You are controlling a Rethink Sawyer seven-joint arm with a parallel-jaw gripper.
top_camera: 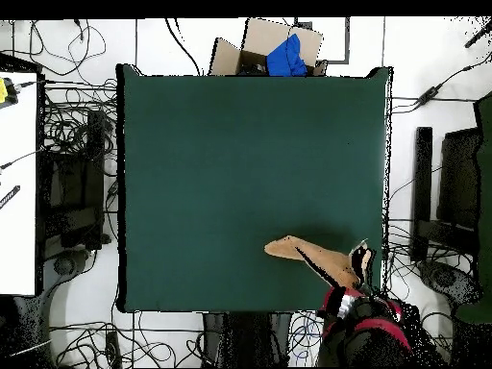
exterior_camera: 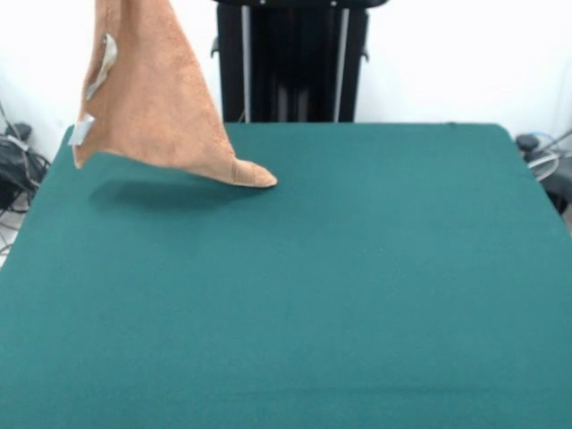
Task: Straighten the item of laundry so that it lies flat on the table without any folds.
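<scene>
The peach-orange towel [exterior_camera: 152,98] hangs in the air over the far left part of the dark green table [exterior_camera: 357,268]. It drapes down from above the front view's top edge. Its lower right corner [exterior_camera: 255,174] touches the felt and its lower left corner, with a white tag [exterior_camera: 82,130], hangs just above it. In the overhead view the towel [top_camera: 312,255] shows as a narrow strip near the table's [top_camera: 240,154] bottom right corner. It runs up to my gripper [top_camera: 351,286] under the red and black arm. The gripper is shut on the towel's top; its fingers are hidden.
The black robot pedestal [exterior_camera: 290,58] stands behind the table's far edge. A cardboard box with a blue thing [top_camera: 281,50] sits beyond the table's opposite edge. Cables lie on the floor round the table, with black equipment [top_camera: 452,192] on both sides.
</scene>
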